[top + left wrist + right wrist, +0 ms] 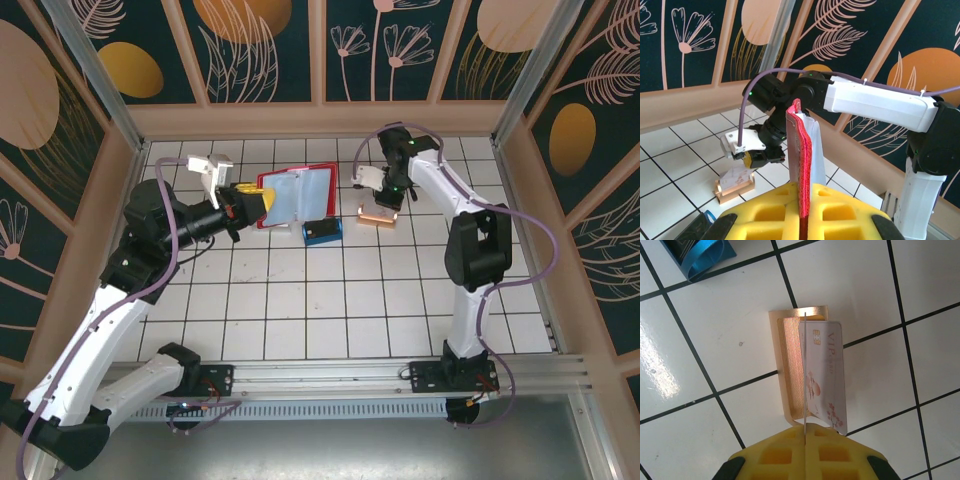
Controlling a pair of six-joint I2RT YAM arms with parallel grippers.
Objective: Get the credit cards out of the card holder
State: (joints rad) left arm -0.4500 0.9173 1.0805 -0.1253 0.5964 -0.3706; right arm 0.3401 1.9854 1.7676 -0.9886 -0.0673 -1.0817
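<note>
Horizontally outstretched, left claw [262, 203] clamping card holder [300, 195]

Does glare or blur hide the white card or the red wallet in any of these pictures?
Right wrist view: glare sits on a floor tile left of the copper block, the white card is sharp, its print readable. Left wrist view: the red wallet is in focus, edge-on. Top view: even light, only soft shadows.

Blue block [695, 257] cut by top edge; pale card [825, 375] near end hidden inside right claw [804, 440] (small print unreadable).
</note>
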